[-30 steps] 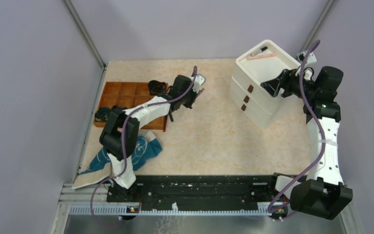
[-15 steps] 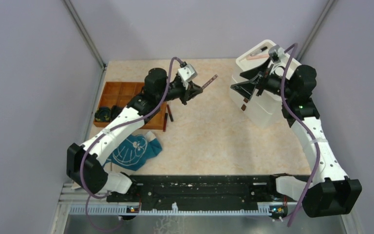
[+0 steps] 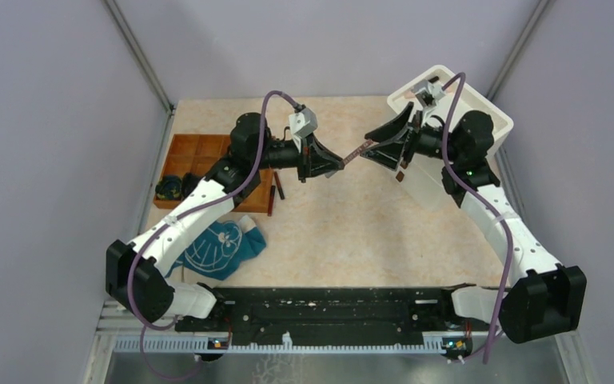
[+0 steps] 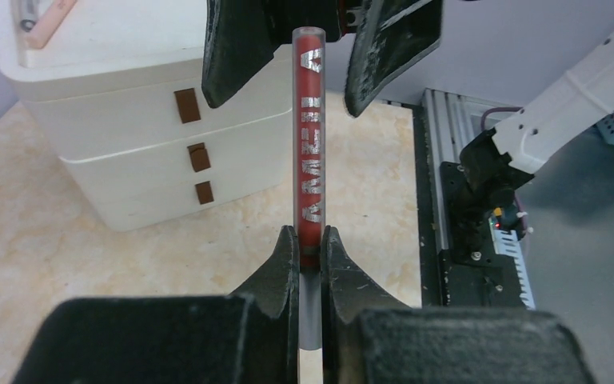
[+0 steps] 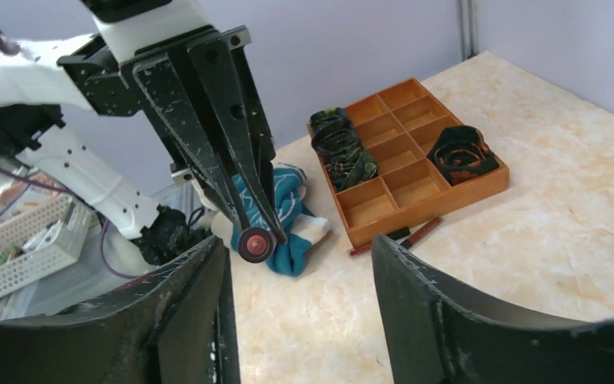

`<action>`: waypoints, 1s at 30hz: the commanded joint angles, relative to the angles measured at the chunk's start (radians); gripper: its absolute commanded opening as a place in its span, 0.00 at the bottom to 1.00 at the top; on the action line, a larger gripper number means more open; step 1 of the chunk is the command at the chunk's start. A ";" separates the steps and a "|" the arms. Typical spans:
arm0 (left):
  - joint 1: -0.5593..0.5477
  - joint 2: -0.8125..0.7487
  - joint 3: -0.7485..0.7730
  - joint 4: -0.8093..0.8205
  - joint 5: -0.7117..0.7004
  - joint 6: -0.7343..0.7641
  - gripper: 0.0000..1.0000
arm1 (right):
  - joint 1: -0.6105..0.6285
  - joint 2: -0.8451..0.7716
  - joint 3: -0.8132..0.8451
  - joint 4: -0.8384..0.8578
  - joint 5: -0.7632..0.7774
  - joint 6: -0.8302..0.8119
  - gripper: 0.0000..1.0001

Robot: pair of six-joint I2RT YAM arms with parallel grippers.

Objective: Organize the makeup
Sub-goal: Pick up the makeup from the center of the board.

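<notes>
Pencil (image 4: 309, 136) in left jaws (right agape)

I see a white three-drawer unit (image 3: 428, 182) at upper right, an orange compartment tray (image 3: 208, 148) at left holding dark rolled bundles (image 5: 457, 150), and a teal patterned cloth (image 3: 220, 248) just below it on the beige table (image 3: 352, 232).

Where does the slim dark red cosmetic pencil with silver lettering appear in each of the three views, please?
Top external: the dark red pencil lies slightly above and right of centre, tilted.
Left wrist: centre, upright, lower end clamped.
Right wrist: lower left of centre, seen end-on as a round disc.
Shared landmark: the left gripper, shut on it in all three.
</notes>
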 commanded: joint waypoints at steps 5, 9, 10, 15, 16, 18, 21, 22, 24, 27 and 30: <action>-0.001 0.005 -0.025 0.138 0.106 -0.073 0.07 | 0.028 0.000 -0.028 0.166 -0.076 0.055 0.50; -0.002 0.010 -0.034 0.149 0.103 -0.078 0.08 | 0.034 -0.002 -0.035 0.188 -0.085 0.067 0.37; -0.001 0.010 -0.035 0.148 0.100 -0.078 0.08 | 0.034 -0.003 -0.037 0.196 -0.086 0.072 0.34; -0.002 0.016 -0.037 0.148 0.090 -0.079 0.13 | 0.034 -0.008 -0.041 0.224 -0.091 0.094 0.19; -0.002 0.018 -0.038 0.148 0.089 -0.078 0.14 | 0.034 -0.010 -0.042 0.224 -0.091 0.094 0.13; -0.001 0.019 -0.038 0.148 0.088 -0.077 0.17 | 0.034 -0.015 -0.041 0.213 -0.083 0.091 0.00; -0.001 0.014 -0.040 0.147 0.085 -0.068 0.39 | 0.034 -0.036 -0.030 0.137 -0.044 0.041 0.00; -0.001 0.009 -0.040 0.146 0.082 -0.060 0.55 | 0.029 -0.047 -0.020 0.095 -0.024 0.013 0.00; -0.001 -0.006 -0.040 0.120 0.046 -0.033 0.88 | 0.012 -0.070 0.007 0.002 0.040 -0.056 0.00; -0.001 -0.035 -0.039 0.078 -0.025 0.016 0.99 | -0.035 -0.102 0.049 -0.148 0.158 -0.113 0.00; 0.000 -0.059 -0.048 0.060 -0.063 0.042 0.99 | -0.127 -0.118 0.086 -0.240 0.234 -0.099 0.00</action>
